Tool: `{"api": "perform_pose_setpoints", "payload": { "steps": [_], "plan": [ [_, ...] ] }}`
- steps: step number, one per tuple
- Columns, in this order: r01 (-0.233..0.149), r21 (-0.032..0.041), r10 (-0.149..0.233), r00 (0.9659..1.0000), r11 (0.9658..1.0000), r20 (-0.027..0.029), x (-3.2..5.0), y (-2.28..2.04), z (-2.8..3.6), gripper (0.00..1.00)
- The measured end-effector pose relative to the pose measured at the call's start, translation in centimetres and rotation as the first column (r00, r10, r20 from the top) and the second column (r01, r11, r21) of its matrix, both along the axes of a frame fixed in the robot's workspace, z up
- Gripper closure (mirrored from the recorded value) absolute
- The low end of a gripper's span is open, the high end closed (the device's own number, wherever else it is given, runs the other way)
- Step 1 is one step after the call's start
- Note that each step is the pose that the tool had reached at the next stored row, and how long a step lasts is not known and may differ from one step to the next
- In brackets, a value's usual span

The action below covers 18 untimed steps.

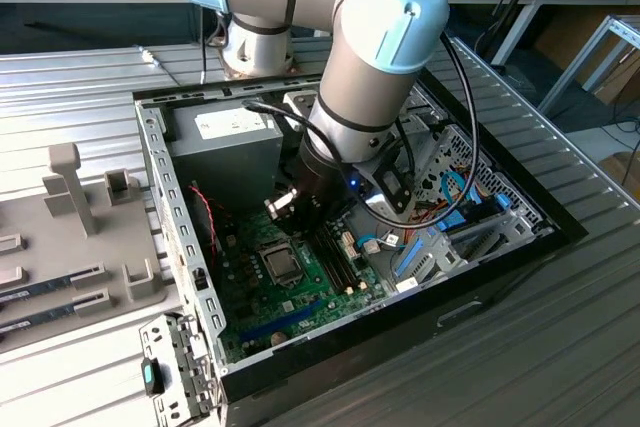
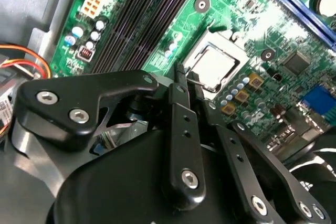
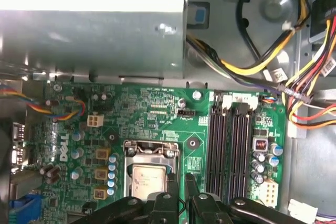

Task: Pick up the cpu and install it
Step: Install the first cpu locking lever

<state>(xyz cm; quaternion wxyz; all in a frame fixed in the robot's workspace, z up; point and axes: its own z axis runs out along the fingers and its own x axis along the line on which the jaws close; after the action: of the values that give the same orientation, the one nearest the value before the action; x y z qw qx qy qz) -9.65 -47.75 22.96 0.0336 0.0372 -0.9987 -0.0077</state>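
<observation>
A Universal Robots arm reaches into an open desktop computer case (image 1: 160, 162), its black gripper (image 2: 188, 80) hovering just above the green motherboard (image 3: 152, 114). In the second wrist view the two thin black fingers (image 2: 181, 124) stand close together with only a narrow gap between their tips, and nothing is seen clamped between them; they appear closed and empty. The fingertips hang just beside the processor socket, over its edge nearest the memory slots.

The cpu (image 3: 148, 180), a small square chip with a dull silver lid, lies flat inside the metal frame of the socket (image 3: 150, 149) on the motherboard, seated and apart from the fingertips. In the second wrist view the cpu (image 2: 216, 65) sits at about two o'clock from the gripper tips. In the exterior view the socket (image 1: 281, 263) lies at roughly six o'clock from the gripper (image 1: 285, 209), near the middle of the board.

The long dark memory slots (image 3: 228, 150) run beside the socket, at three o'clock from it in the first wrist view. The grey power-supply box (image 1: 228, 142) fills the case corner beyond the board, at eleven o'clock from the gripper in the exterior view. Bundled yellow, red and orange cables (image 3: 294, 72) trail across the metal bay beside it. Outside the case, on the exterior view's left, a grey fixture tray (image 1: 75, 217) rests on the ribbed metal table (image 1: 560, 347).
</observation>
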Motion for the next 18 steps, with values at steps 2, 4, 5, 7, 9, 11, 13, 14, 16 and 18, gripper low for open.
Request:
{"api": "perform_pose_setpoints", "payload": {
  "steps": [2, 4, 5, 7, 9, 11, 13, 14, 16, 18],
  "plan": [
    [0.0, 0.0, 0.0, 1.0, 1.0, 0.0, 0.0, 0.33, 0.21, 0.83],
    [0.0, 0.0003, 0.0, 1.0, 1.0, 0.0001, 0.0, 0.67, 0.44, 0.83],
    [0.0, 0.0002, 0.0, 1.0, 1.0, 0.0001, 0.0, 0.87, 0.65, 0.83],
    [0.0, 0.0004, 0.0, 1.0, 1.0, 0.0001, 0.0, 1.11, 0.92, 0.83],
    [0.001, 0.0, -0.001, 1.0, 1.0, 0.0, 0.0, 1.34, 1.09, 0.83],
    [0.001, 0.0001, -0.001, 1.0, 1.0, -0.0001, 0.0, 1.52, 1.14, 0.83],
    [0.001, 0.0007, -0.001, 1.0, 1.0, 0.0, 0.0, 1.78, 1.13, 0.83],
    [0.001, 0.0008, -0.001, 1.0, 1.0, 0.0, 0.0, 1.93, 1.13, 0.83],
    [0.001, 0.0014, -0.001, 1.0, 1.0, 0.0, 0.0, 2.22, 1.13, 0.83],
    [0.001, 0.0026, -0.001, 1.0, 1.0, 0.0001, 0.0, 2.54, 1.13, 0.83]
  ]
}}
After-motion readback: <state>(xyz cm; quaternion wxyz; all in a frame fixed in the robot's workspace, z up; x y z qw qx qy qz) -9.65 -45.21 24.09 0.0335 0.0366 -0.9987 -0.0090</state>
